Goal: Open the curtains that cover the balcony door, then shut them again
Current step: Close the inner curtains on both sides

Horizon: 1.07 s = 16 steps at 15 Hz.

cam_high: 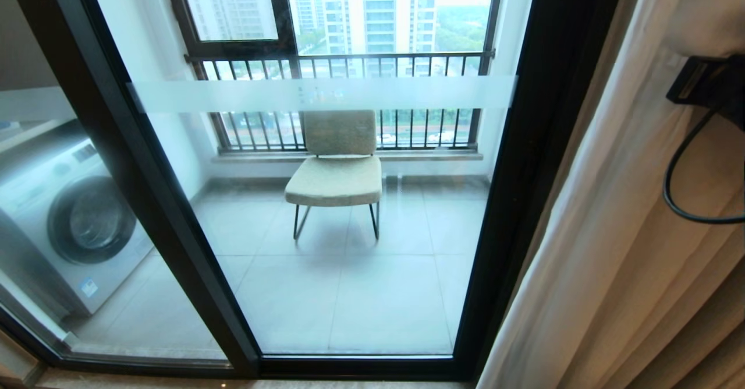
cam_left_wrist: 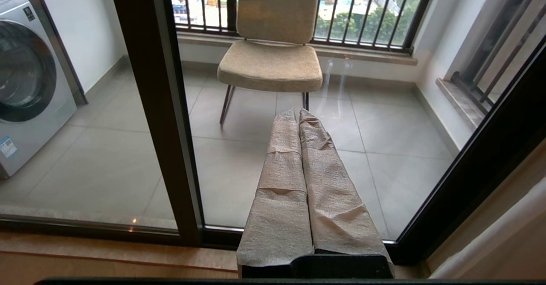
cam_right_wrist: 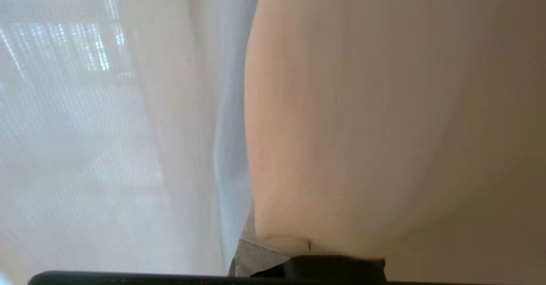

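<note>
Showed the curtains (cam_high: pixel 617 249) gathered at the right edge of the head view, leaving the balcony door (cam_high: pixel 326 202) uncovered at centre; right gripper (cam_right_wrist: pixel 307 251) buried in the beige cloth, fingers clamped on a fold; left gripper (cam_left_wrist: pixel 298 118) pressed together, empty, aimed at the glass.

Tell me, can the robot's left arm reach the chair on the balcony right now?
Probably not. The chair stands out on the balcony behind the closed glass of the balcony door, and the left gripper, jaws shut, points at it from inside the room. The glass blocks the way.
</note>
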### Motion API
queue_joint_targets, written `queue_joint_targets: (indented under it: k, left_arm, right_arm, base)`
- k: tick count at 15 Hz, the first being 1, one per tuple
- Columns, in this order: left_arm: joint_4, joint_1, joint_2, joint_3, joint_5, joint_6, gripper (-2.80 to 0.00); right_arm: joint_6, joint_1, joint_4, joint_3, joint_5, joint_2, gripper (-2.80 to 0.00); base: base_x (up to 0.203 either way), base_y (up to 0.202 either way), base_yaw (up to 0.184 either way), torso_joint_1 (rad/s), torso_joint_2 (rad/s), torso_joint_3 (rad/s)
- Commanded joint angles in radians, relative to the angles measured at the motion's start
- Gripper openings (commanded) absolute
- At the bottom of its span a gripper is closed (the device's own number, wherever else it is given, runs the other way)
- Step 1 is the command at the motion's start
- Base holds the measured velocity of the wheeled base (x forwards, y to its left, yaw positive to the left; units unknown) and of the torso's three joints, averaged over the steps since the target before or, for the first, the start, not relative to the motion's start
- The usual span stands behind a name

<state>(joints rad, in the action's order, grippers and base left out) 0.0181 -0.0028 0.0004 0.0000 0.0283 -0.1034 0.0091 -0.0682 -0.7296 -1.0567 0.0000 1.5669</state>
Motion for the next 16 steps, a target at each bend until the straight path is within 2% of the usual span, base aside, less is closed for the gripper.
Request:
queue_joint_targets:
  k: [1,16]
  left_arm:
    - [0.000,0.001,0.000,0.000,0.001,-0.001,-2.80]
    - [0.000,0.000,0.000,0.000,0.001,-0.001,-2.80]
  right_arm:
    - [-0.004,0.010,-0.013,0.036,0.000,-0.032,-2.80]
    - [-0.001,0.010,-0.013,0.055,0.000,-0.057,-2.80]
  base:
    - [0.000,0.000,0.000,0.000,0.00,0.000]
    - [0.000,0.000,0.000,0.000,0.00,0.000]
